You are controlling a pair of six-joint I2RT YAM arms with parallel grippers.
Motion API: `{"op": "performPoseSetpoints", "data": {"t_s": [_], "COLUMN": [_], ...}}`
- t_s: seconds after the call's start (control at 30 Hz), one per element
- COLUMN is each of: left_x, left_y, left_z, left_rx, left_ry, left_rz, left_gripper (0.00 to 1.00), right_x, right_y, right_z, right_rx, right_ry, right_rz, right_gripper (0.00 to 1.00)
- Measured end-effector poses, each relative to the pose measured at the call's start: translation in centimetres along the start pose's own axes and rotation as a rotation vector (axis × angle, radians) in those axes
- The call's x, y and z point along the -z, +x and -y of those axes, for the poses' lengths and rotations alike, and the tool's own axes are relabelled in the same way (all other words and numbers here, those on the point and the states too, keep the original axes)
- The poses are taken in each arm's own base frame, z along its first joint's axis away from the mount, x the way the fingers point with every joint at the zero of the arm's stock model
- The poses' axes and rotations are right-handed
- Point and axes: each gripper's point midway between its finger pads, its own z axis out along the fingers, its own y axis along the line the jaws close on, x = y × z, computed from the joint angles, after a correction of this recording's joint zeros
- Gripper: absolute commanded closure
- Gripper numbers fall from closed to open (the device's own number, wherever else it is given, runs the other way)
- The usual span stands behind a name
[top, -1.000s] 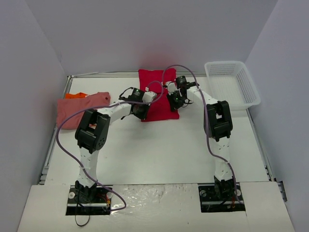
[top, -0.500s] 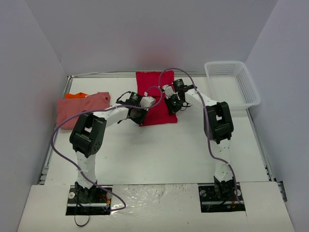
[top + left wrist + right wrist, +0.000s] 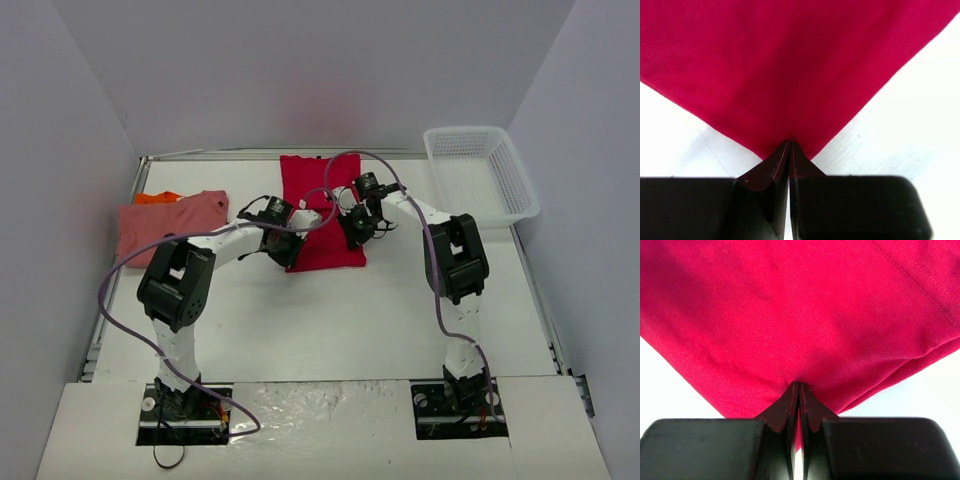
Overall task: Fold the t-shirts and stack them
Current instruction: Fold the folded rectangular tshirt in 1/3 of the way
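Note:
The bright red t-shirt (image 3: 318,205) lies stretched out at the middle back of the table. My left gripper (image 3: 290,251) is shut on its near left corner, and the red cloth (image 3: 790,70) fills that wrist view above the closed jaws. My right gripper (image 3: 355,232) is shut on its near right edge, where the red cloth (image 3: 800,315) shows folded layers. The salmon pink t-shirt (image 3: 170,222) lies folded at the left, on top of the orange t-shirt (image 3: 158,198), of which only an edge shows.
A white plastic mesh basket (image 3: 480,173) stands at the back right. Purple cables loop over both arms. The white table (image 3: 330,320) has walls on three sides.
Both grippers have pulled the red t-shirt's near edge toward the front of the table, stretching the cloth out longer. The pink and orange shirts have not moved.

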Motion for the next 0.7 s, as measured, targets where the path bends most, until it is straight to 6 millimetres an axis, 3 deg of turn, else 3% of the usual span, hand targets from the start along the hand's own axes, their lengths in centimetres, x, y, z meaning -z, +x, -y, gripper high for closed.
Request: {"op": "performPoseSetpoints", "data": {"t_s": [0.7], "left_x": [0.9], "left_y": [3.1], "left_z": [4.2], "left_rx": [-0.098], "left_ry": [0.094], "left_rz": [-0.087], "left_gripper": [0.98], "right_x": [0.3], "right_y": [2.7], "right_z": [-4.0], "right_rx": [0.025], "right_ry": [-0.110], "right_rz": [-0.056], "right_gripper": [1.00]}}
